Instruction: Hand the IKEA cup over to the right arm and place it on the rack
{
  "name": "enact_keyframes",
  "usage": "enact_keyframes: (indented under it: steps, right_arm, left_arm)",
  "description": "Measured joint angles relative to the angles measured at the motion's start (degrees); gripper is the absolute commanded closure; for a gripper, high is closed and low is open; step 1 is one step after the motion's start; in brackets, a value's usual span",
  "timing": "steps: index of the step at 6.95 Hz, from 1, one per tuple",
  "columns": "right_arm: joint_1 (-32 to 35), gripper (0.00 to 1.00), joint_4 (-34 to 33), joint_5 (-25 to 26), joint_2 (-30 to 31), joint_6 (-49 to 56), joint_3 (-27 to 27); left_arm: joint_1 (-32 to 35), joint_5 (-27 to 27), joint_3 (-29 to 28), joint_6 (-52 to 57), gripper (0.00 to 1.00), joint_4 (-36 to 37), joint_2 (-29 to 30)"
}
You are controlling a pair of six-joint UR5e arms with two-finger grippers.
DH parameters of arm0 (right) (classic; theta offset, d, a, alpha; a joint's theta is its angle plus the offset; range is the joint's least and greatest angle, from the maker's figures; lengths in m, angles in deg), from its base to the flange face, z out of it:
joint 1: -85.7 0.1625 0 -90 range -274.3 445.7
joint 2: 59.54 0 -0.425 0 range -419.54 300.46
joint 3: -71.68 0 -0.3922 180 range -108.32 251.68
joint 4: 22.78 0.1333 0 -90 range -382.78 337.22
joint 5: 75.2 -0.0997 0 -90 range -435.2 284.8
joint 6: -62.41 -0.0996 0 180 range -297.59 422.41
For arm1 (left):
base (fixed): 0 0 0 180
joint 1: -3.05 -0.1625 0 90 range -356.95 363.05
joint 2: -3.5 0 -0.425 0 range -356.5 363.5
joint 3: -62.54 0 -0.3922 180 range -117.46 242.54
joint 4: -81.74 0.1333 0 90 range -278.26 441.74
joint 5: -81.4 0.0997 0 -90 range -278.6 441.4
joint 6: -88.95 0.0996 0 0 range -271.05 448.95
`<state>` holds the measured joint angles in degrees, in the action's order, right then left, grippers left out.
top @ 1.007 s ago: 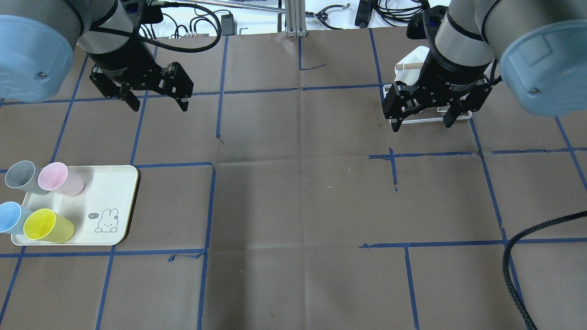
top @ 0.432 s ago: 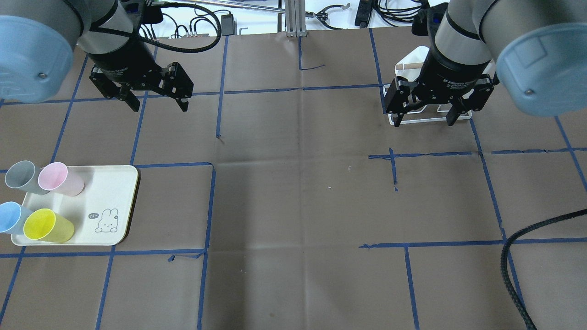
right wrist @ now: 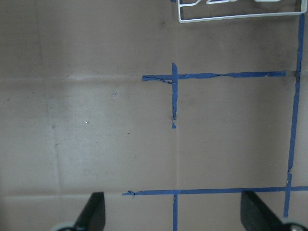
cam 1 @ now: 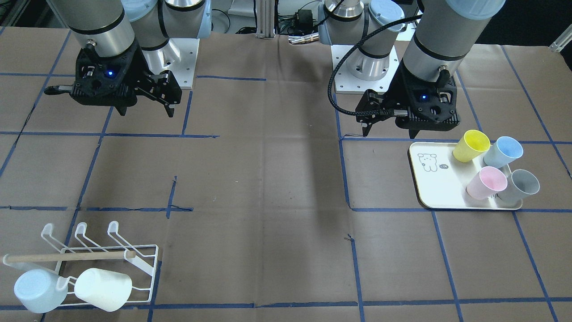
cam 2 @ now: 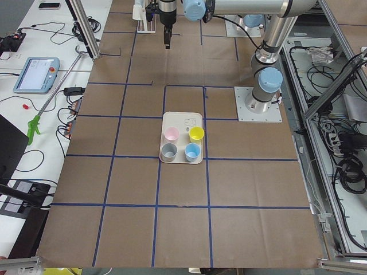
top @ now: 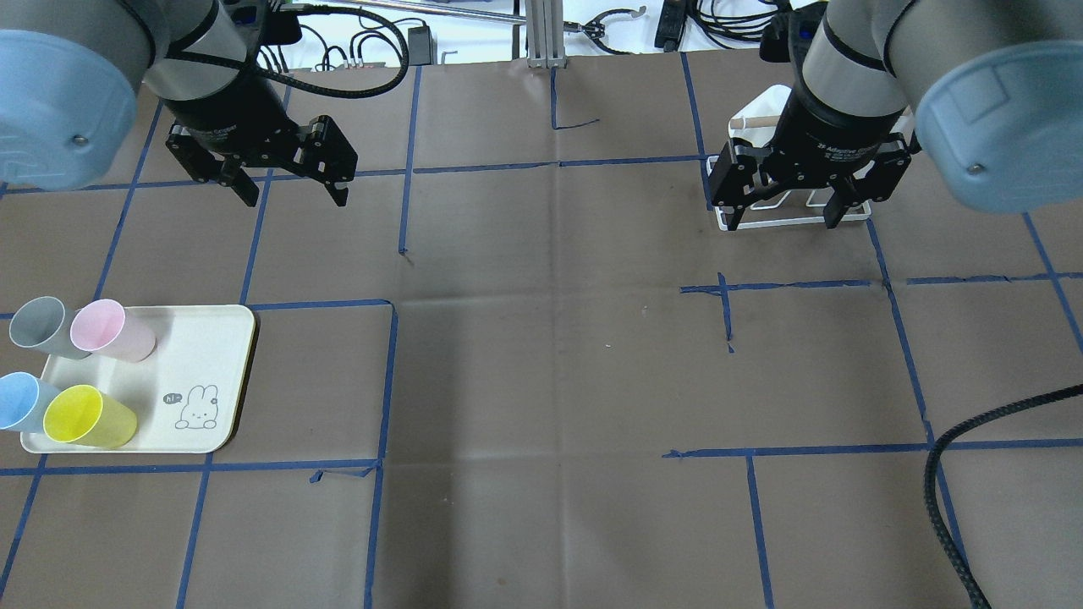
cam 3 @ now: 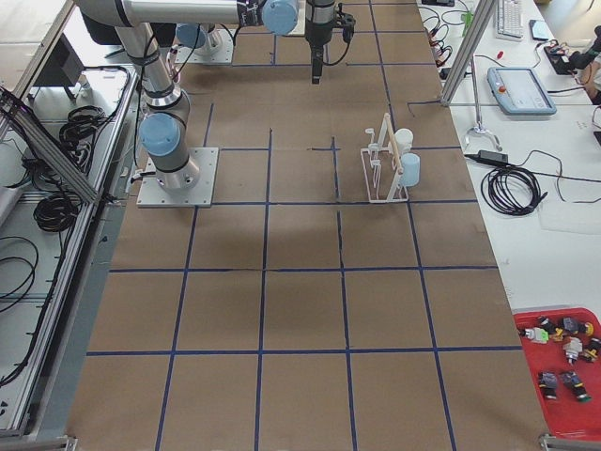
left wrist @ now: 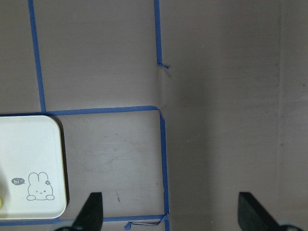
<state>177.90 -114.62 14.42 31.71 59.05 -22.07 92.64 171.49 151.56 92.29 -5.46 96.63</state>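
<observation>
Several plastic cups stand on a cream tray [top: 203, 347] at the table's left: yellow [top: 85, 416], pink [top: 110, 330], blue [top: 17, 402] and grey [top: 38, 326]. My left gripper [top: 296, 200] hangs open and empty above the table, to the right of the tray. The white wire rack [cam 1: 154, 259] with a wooden handle [cam 1: 67, 257] stands at the far right and holds a pale blue cup [cam 1: 38, 290] and a white cup [cam 1: 103, 288]. My right gripper [top: 784, 222] is open and empty, high above the table, short of the rack.
Blue tape lines grid the brown table cover. A black cable [top: 939, 474] loops over the table's right front. The left wrist view shows the tray's corner [left wrist: 29, 163] with a rabbit drawing. Robot bases [cam 1: 178, 49] stand at the table's front.
My right gripper has drifted a little away from the robot, toward the rack. The left gripper and the cups have not moved.
</observation>
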Motion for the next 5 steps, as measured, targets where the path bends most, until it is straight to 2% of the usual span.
enact_keyframes:
  steps: [5]
  right_arm:
    - [0.0,0.00,-0.3,0.0,0.1,-0.4,-0.1]
  left_arm:
    - [0.0,0.0,0.0,0.0,0.01,0.0,0.0]
